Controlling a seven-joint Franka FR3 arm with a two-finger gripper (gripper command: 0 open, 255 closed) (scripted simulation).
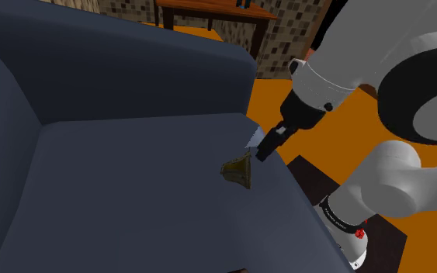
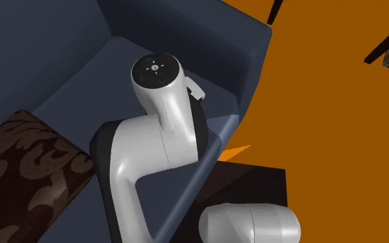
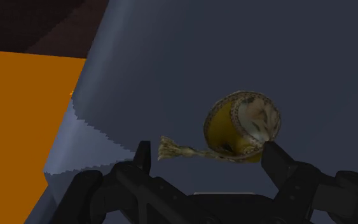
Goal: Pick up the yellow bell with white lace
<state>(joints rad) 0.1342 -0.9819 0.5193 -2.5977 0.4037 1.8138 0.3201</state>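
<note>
A small yellow bell (image 3: 241, 127) with a pale lace rim and a frayed tassel lies on its side on the dark blue sofa seat (image 1: 131, 194). In the shoulder view the bell (image 1: 237, 170) rests near the seat's front edge. My black gripper (image 1: 267, 146) hovers just beside and above it, apart from it. In the wrist view my gripper (image 3: 206, 159) is open, fingertips (image 3: 142, 154) standing wide apart, with the bell's tassel between them and the bell body near one fingertip, untouched.
The sofa's backrest (image 1: 116, 70) and armrest (image 1: 3, 116) enclose the seat. Orange floor (image 1: 341, 124) lies beyond the seat's edge. A dark wooden table (image 1: 213, 19) stands behind. A patterned brown cushion (image 2: 27, 172) sits in the second exterior view.
</note>
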